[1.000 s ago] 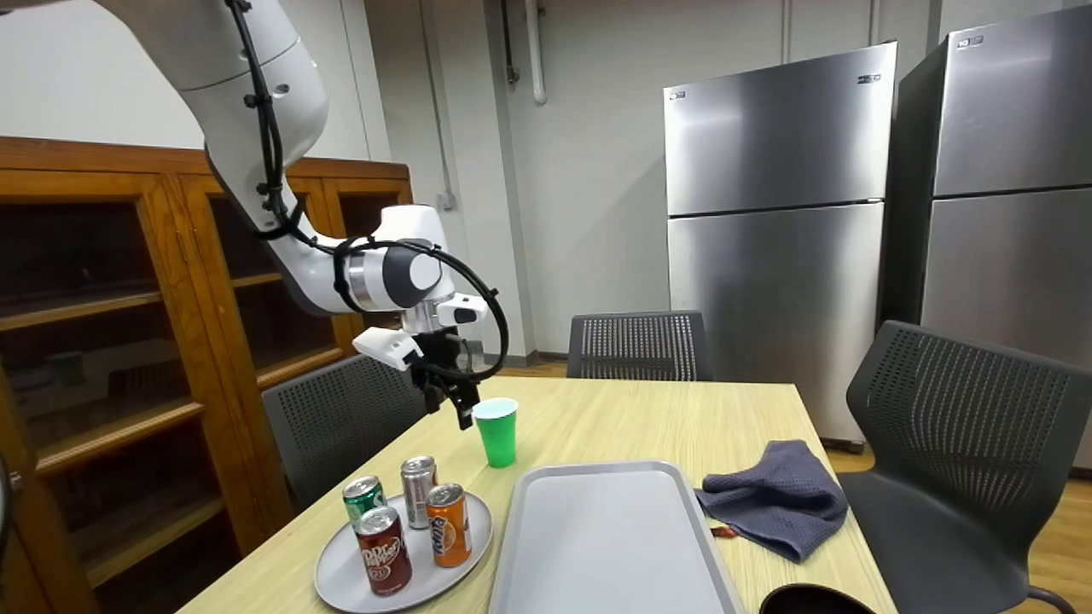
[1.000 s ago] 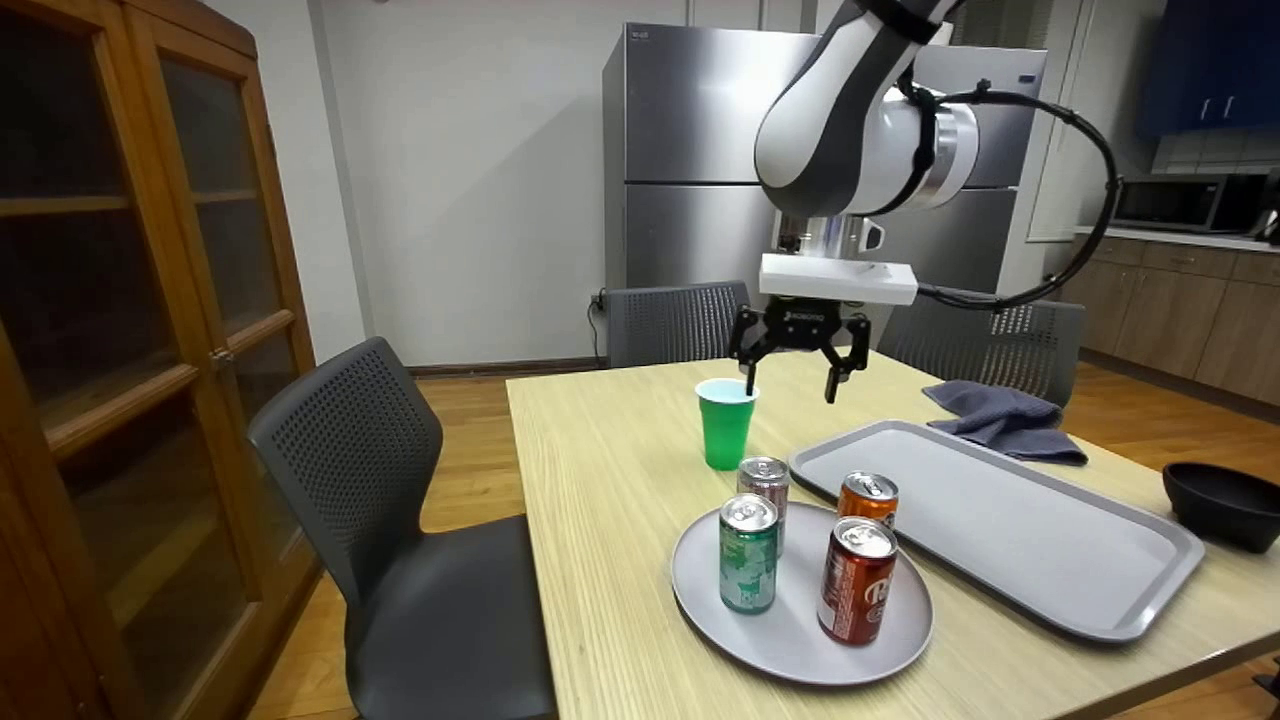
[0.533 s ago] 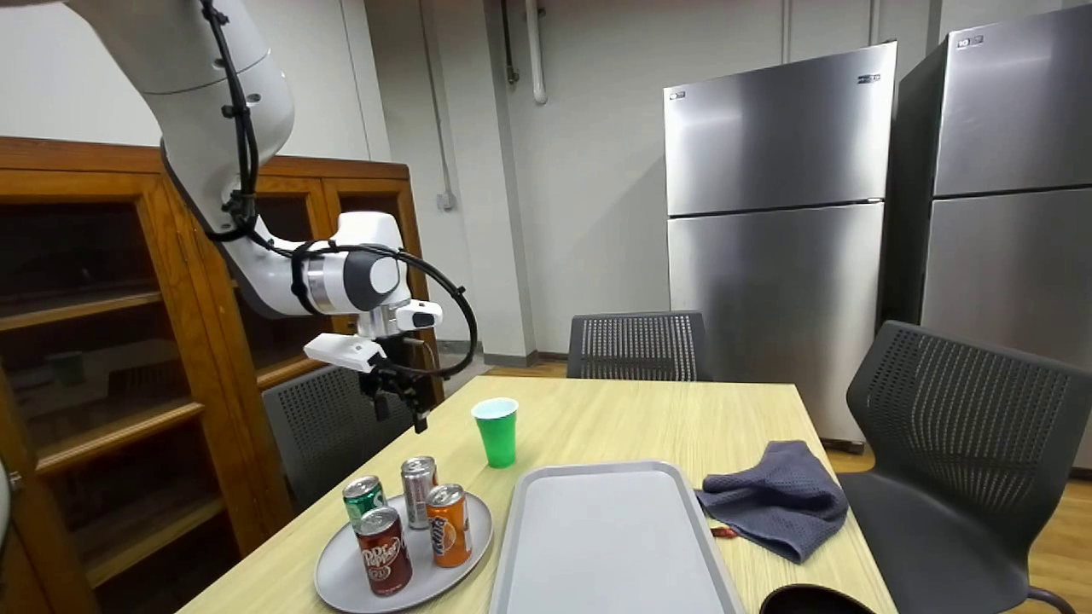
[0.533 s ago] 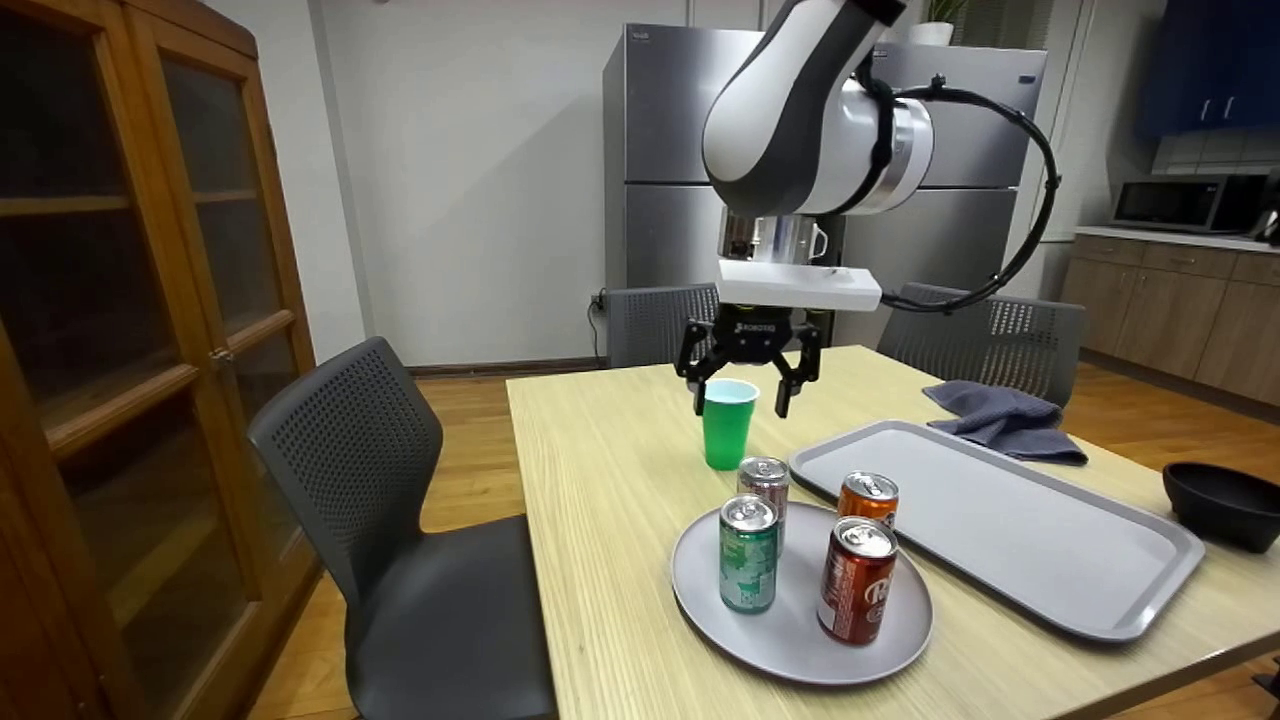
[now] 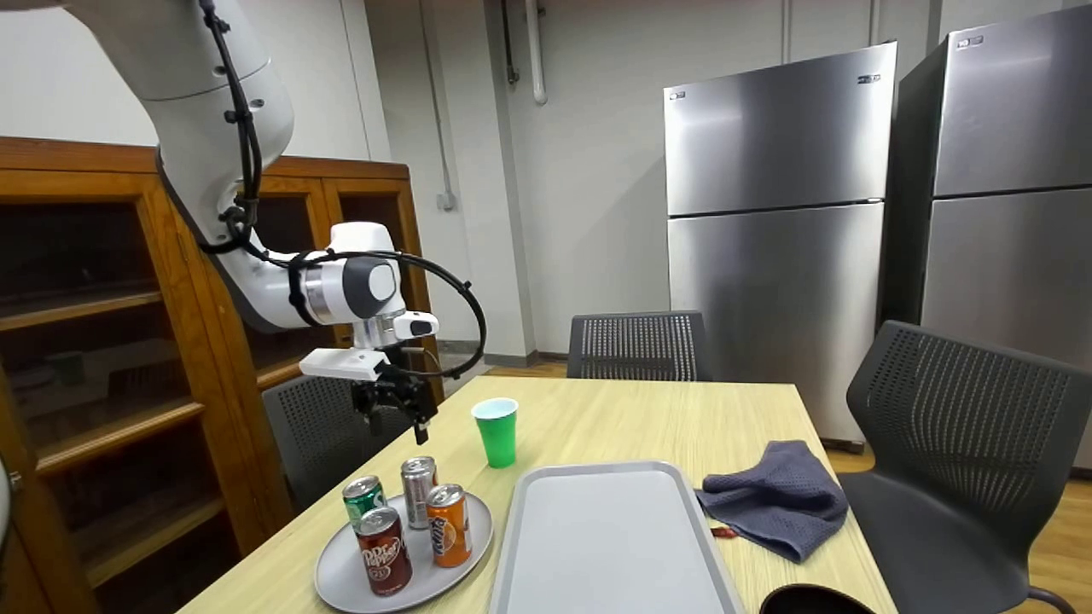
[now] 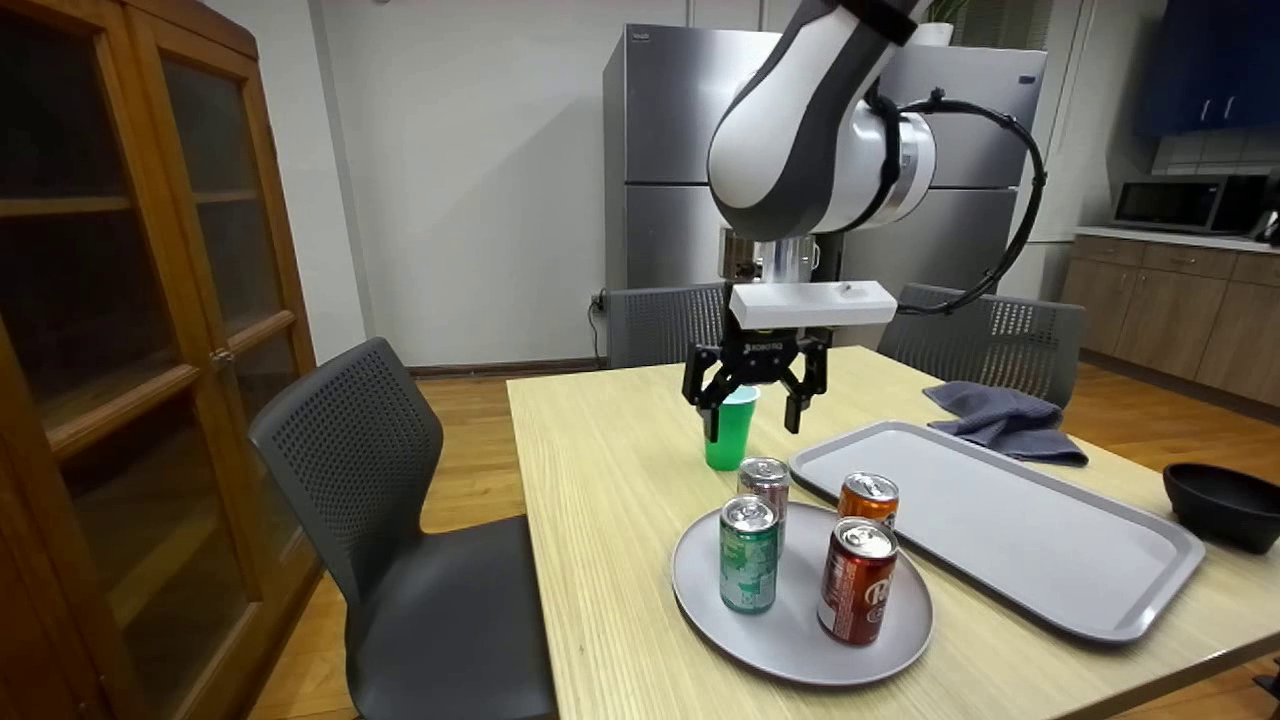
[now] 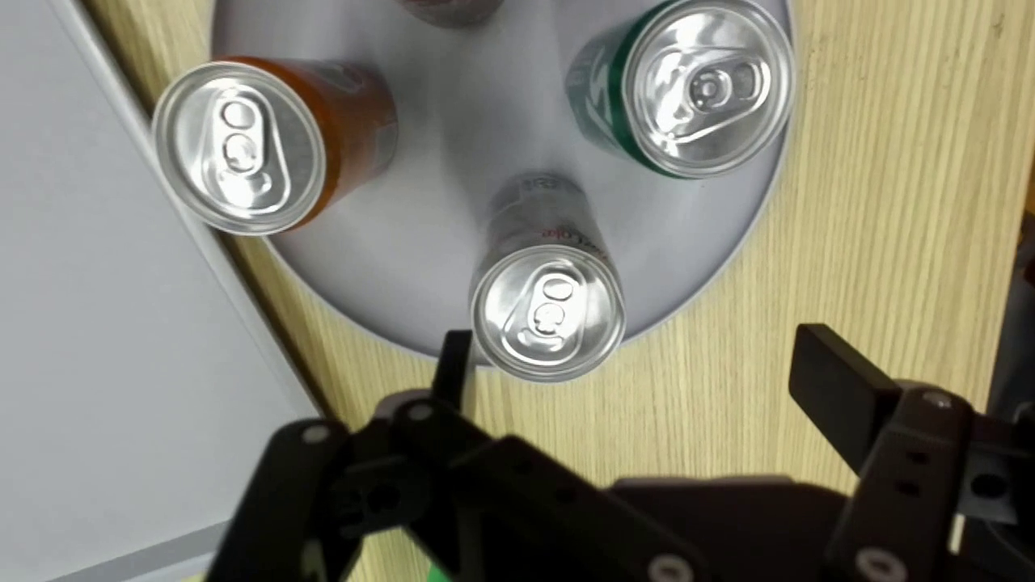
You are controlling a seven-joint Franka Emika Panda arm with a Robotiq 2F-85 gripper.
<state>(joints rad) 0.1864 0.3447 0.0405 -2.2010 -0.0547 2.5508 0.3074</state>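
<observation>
Gripper Open Above the Table, Nearest the Silver Can

The gripper [image 6: 752, 424] is positioned above the table [image 6: 620, 520]. Its fingers [image 7: 841, 396] point downward, spread wide apart and empty. The nearest item is the silver can [image 7: 549, 311], upright on the round plate [image 6: 795, 600] at the rim facing the green cup [image 5: 497, 437]. In both exterior views, a gap separates the fingertips from the lid of this can. In the wrist view, one finger appears just beside the lid; the other is well apart from it.

The plate carries three further upright cans:
- Orange can [image 5: 449, 524]: at the rim nearest the gray tray [image 6: 1000, 530].
- Green can [image 6: 748, 555]: toward the table edge on the side of the wooden cabinet [image 6: 150, 380].
- Dark red can [image 5: 384, 550], marked Dr Pepper: toward the rim opposite the silver can.

The plate lies between that table edge and one long edge of the tray. The cup stands upright just beyond a corner of the tray; in an exterior view, a finger covers part of it. Beside the opposite long edge of the tray are the crumpled blue-gray cloth [image 5: 781, 503] and, near a corner, the black bowl [image 6: 1222, 505].
</observation>
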